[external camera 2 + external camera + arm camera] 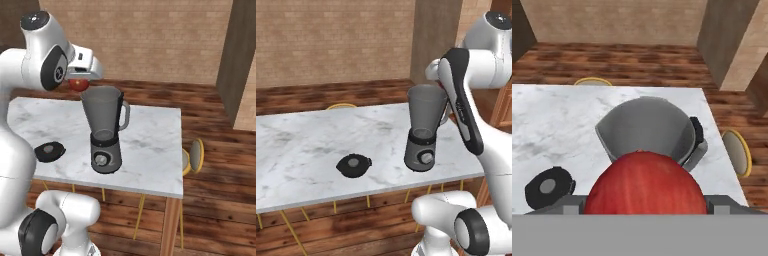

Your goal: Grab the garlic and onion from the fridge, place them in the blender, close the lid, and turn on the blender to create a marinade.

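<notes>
Left base view: the blender (425, 131) stands right of centre on the marble table (301, 150), its jar open at the top. The black lid (354, 165) lies flat on the table at lower centre, well apart from the blender, to its left. The arm crosses the right side of the frame; the onion (442, 86) shows as a red sliver just beside the jar's upper right rim.

Right base view: the gripper (77, 80) sits at upper left, holding the onion (77, 84) just left of and slightly above the blender's (105, 131) mouth. The lid (49, 151) rests near the table's (150, 145) front edge. A yellow stool (194, 156) stands right of the table.

Hand view: the onion (645, 184) occupies the lower centre, clasped between the fingers. The blender's (646, 130) open mouth lies directly above it in the frame. The lid (549, 187) is at lower left, on the table (557, 120).
</notes>
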